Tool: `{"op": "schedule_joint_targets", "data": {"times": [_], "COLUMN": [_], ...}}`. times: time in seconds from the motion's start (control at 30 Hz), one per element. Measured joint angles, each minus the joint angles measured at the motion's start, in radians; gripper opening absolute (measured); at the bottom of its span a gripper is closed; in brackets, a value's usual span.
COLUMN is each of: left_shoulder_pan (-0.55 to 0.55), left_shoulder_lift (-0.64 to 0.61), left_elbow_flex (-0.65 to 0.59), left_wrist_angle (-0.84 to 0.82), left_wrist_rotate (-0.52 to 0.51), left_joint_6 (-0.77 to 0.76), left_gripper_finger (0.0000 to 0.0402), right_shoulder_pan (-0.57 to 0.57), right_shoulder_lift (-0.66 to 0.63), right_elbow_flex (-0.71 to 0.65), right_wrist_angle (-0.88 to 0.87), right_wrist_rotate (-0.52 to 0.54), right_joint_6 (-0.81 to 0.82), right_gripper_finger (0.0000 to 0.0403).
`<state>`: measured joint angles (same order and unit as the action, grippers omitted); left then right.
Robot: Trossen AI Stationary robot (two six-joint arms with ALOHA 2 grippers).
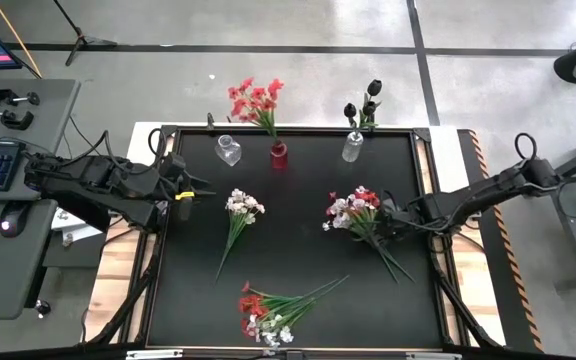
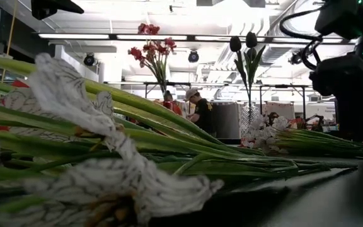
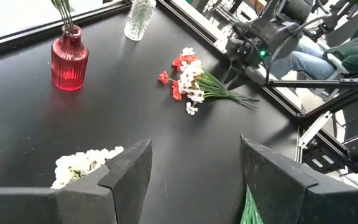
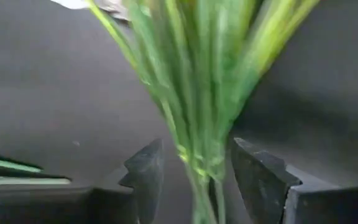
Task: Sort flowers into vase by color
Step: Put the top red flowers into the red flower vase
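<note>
Right gripper (image 4: 194, 171): our jaws stand either side of a cluster of green stems, with a gap showing at each pad; we judge them part-way in, not clamped. These stems belong to the mixed red-and-white bunch (image 1: 356, 211) lying on the right of the desk (image 1: 298, 255).

Left gripper (image 3: 194, 171): jaws well apart, holding nothing, parked at the desk's left edge beside the white bunch (image 1: 240, 207).

Items already placed, along the far edge:
- red vase (image 1: 279, 155), holding red flowers (image 1: 256, 98).
- clear vase (image 1: 352, 147) to its right, holding black flowers (image 1: 364, 102).
- clear vase (image 1: 228, 151) to its left, with no flowers in it.

Items left lying on the desk:
- white bunch, left of centre.
- mixed red-and-white bunch, right.
- second mixed bunch (image 1: 268, 310), near edge, stems pointing right and away.

Progress, as we judge it: early to middle. Two colours have a start; white has none in a vase, and three bunches wait.

Arm pose: our right arm reaches in low from the right edge, wrist near the desk, over the stem end. Our left arm is folded at the left edge.
</note>
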<state>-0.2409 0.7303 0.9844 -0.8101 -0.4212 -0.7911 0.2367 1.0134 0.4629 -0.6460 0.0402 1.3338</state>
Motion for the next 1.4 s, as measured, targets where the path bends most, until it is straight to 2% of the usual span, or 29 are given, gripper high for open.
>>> {"op": "schedule_joint_targets", "data": {"times": [0.17, 0.27, 0.37, 0.47, 0.53, 0.73, 0.93, 1.03, 1.1, 1.23, 1.3, 1.4], "left_shoulder_pan": [0.000, 0.000, 0.000, 0.000, 0.000, 0.000, 0.000, 0.000, 0.000, 0.000, 0.001, 0.008], "left_shoulder_lift": [0.000, 0.000, 0.000, 0.000, 0.000, 0.000, 0.000, 0.000, 0.000, 0.000, 0.000, 0.000], "left_elbow_flex": [0.000, 0.000, 0.000, 0.000, 0.000, 0.000, 0.000, 0.000, 0.000, 0.000, 0.000, 0.000], "left_wrist_angle": [0.000, 0.000, 0.000, 0.000, 0.000, 0.000, 0.000, 0.000, 0.000, 0.000, 0.000, 0.000], "left_wrist_rotate": [0.000, -0.001, -0.003, -0.004, -0.004, -0.007, -0.008, -0.009, -0.009, -0.009, -0.010, -0.010], "left_joint_6": [0.000, 0.000, 0.000, 0.000, 0.000, 0.001, 0.020, 0.019, 0.019, 0.036, 0.036, 0.035], "left_gripper_finger": [0.0232, 0.0232, 0.0232, 0.0232, 0.0232, 0.0232, 0.0232, 0.0232, 0.0232, 0.0232, 0.0232, 0.0232], "right_shoulder_pan": [-0.002, -0.002, -0.002, 0.000, 0.003, -0.019, -0.066, -0.078, -0.082, -0.077, -0.066, -0.032], "right_shoulder_lift": [0.008, 0.028, 0.035, 0.016, 0.007, 0.013, 0.095, 0.150, 0.157, 0.129, 0.111, 0.107], "right_elbow_flex": [-0.020, -0.020, -0.020, -0.017, 0.016, 0.140, 0.161, 0.161, 0.161, 0.161, 0.161, 0.161], "right_wrist_angle": [0.035, 0.027, 0.046, 0.122, 0.129, 0.196, 0.417, 0.450, 0.420, 0.251, 0.173, 0.107], "right_wrist_rotate": [0.007, 0.008, 0.005, -0.029, -0.032, 0.056, 0.059, 0.038, 0.002, -0.026, -0.058, -0.077], "right_joint_6": [-0.006, -0.005, -0.007, -0.032, -0.062, -0.164, -0.215, -0.224, -0.241, -0.235, -0.233, -0.236], "right_gripper_finger": [0.0164, 0.0143, 0.0099, 0.0029, 0.0010, 0.0002, 0.0002, 0.0004, 0.0005, 0.0012, 0.0031, 0.0081]}}
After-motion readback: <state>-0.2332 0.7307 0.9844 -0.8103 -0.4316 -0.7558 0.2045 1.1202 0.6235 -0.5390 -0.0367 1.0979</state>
